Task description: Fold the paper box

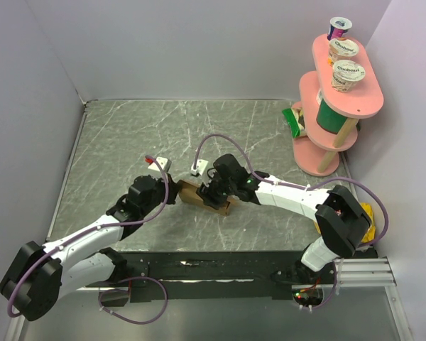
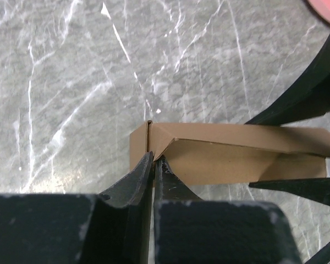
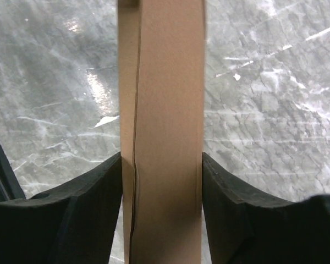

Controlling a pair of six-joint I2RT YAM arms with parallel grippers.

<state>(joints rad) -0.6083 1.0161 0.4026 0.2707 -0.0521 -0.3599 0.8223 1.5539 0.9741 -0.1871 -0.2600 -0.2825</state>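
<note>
Two arms meet on the paper box (image 1: 193, 193) at the centre of the overhead frame.

From the lower left, the left fingers (image 2: 133, 181) are drawn almost together and pinch the thin wall at the box's left end, right at its corner seam. The brown cardboard stretches away from them toward the right of the left wrist view. In the overhead view it is held above the grey marbled desk (image 1: 128, 142), between the two arms. The right fingers (image 3: 93, 192) stand at a middling width, one pressed against each long side of the box, which runs straight up the middle of the right wrist frame.
</note>
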